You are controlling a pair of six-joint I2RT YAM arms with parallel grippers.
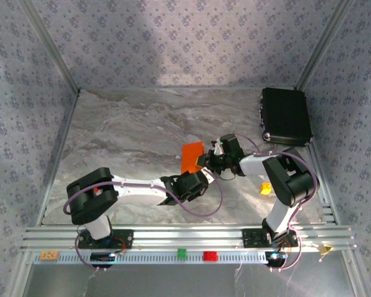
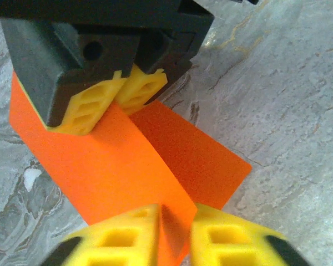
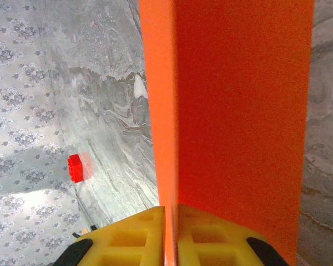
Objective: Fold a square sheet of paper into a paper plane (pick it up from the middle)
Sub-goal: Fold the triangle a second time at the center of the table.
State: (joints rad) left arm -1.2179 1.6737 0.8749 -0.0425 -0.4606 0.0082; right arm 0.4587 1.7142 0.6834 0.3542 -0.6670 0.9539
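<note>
Pinching the near folded edge of the square sheet of paper (image 2: 116, 166), the left pincer (image 2: 175, 224) has its yellow fingers (image 2: 122, 238) closed on it. Straight ahead, the right pincer (image 2: 126, 97) is clamped on the sheet's far end, which spans between the two over the marble table (image 2: 288, 100). Farther off, left of the right pincer, sits a small red block (image 3: 75, 168).
</note>
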